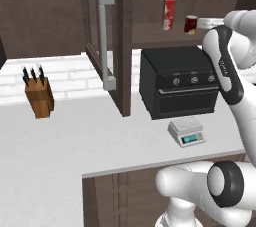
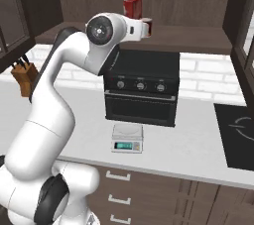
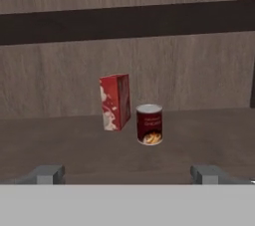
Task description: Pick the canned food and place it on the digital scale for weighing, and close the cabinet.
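Canned food (image 3: 149,124) stands upright on cabinet (image 1: 107,41) shelf, axis vertical, beside red box (image 3: 115,102). Jaws wide apart, holding nothing, well short of can.

The left base view looks forward and down from behind the arm's left; the right base view does likewise from its right. Both share the black boxy oven (image 1: 179,82) (image 2: 141,87) on the pale counter (image 1: 65,136) (image 2: 198,144). The hand view faces the brown wooden shelf (image 3: 64,145) from nearby.
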You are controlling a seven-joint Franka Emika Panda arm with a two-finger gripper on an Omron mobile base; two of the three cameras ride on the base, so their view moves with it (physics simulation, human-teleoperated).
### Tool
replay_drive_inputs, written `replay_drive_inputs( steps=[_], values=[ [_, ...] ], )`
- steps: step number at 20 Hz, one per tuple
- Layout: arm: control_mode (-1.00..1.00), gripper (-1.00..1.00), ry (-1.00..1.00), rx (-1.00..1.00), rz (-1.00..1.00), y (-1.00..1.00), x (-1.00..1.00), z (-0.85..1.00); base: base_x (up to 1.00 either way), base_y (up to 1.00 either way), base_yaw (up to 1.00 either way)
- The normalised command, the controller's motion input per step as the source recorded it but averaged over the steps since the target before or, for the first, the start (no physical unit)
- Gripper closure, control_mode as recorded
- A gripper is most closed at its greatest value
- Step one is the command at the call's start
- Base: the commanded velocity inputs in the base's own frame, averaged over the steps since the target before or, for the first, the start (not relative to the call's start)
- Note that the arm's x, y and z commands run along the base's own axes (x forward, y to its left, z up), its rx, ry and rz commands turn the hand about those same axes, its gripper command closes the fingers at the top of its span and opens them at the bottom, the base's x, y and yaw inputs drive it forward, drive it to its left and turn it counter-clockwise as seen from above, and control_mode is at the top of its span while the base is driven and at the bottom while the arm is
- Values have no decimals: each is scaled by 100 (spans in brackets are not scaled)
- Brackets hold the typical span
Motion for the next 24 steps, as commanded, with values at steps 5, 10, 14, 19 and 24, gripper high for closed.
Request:
replay_drive_inputs(
  steps=[5,10,14,19,24],
  values=[
    [-100,-100,1,0,0,-1,27,-13,0,0,0],
    [-100,-100,3,0,0,-5,19,-7,0,0,0],
    [-100,-100,0,0,0,-3,15,-4,0,0,0],
    [-100,-100,0,0,0,-6,13,0,0,0,0],
    [-100,-100,0,0,0,-7,13,0,0,0,0]
  ],
)
